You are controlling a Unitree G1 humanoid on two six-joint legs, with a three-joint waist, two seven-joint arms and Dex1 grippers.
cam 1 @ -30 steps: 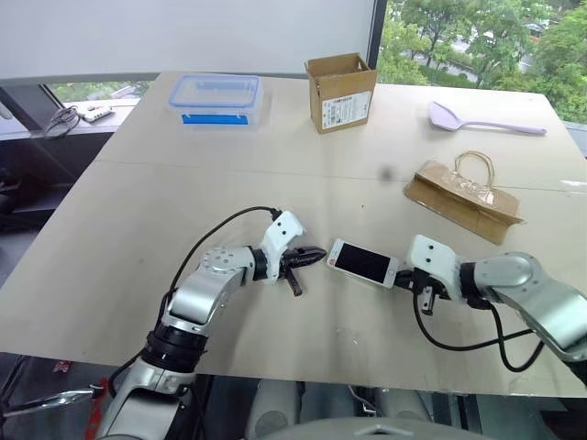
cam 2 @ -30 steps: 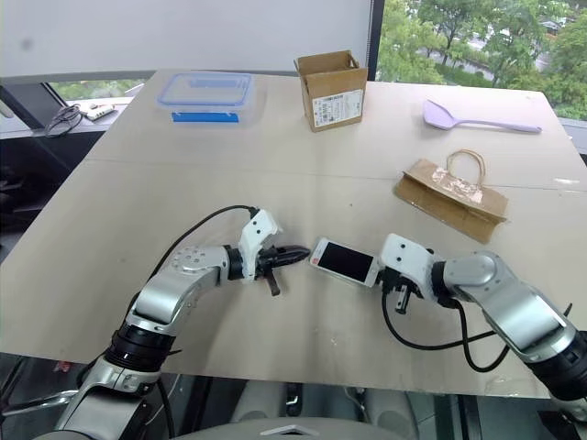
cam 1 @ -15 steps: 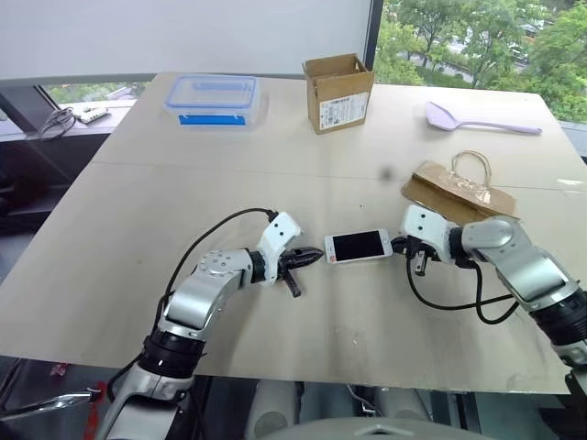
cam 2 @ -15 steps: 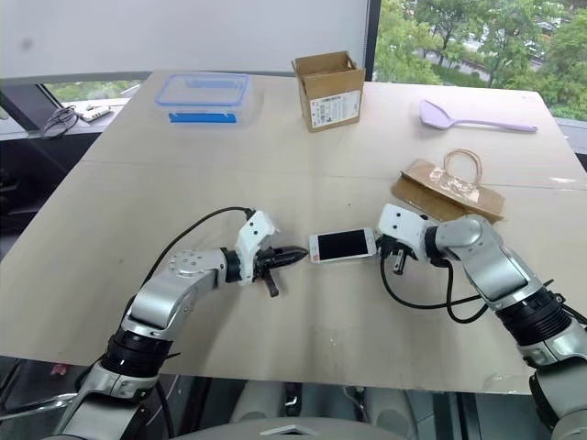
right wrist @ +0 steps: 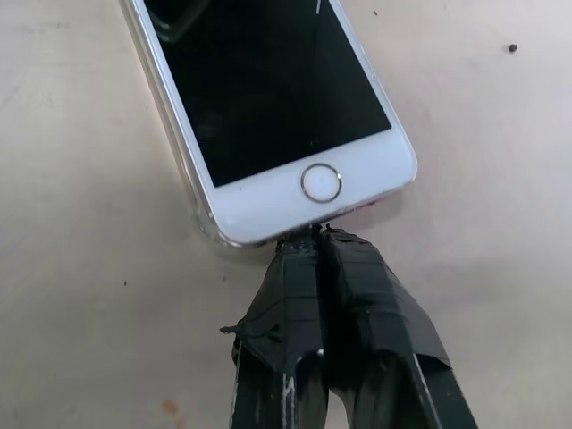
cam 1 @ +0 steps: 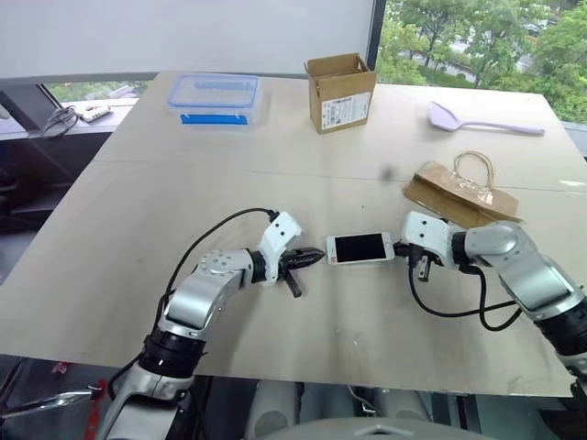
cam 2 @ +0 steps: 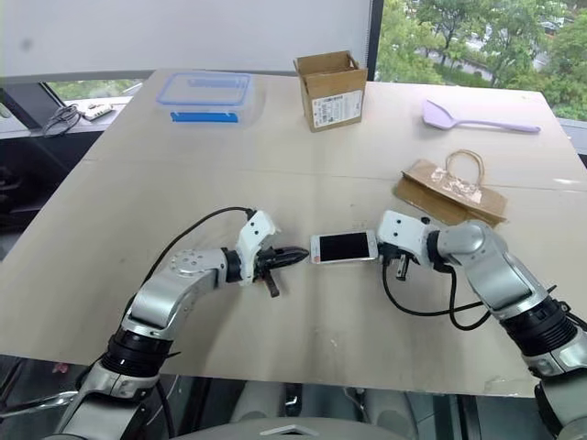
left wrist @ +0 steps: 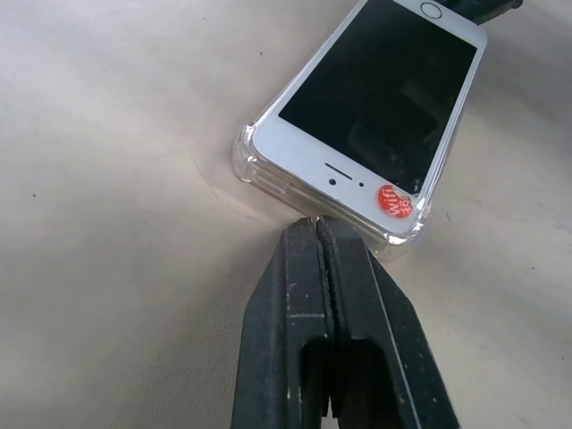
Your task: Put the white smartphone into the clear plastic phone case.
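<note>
White flat smartphone (cam 1: 360, 247) lies screen-up in the clear thin plastic phone case (left wrist: 243, 159) mid-counter (cam 1: 275, 174), long axis left-right. Left fingers (left wrist: 315, 234), pressed together, touch its left end; right fingers (right wrist: 308, 241), likewise closed, butt the right end, equally near.

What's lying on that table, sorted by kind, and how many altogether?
Phones: 1, white smartphone
Phone cases: 1, clear plastic phone case
Lidded plastic boxes: 1
Cardboard boxes: 1
Paper bags: 1
Spatulas: 1
Total: 6
</note>
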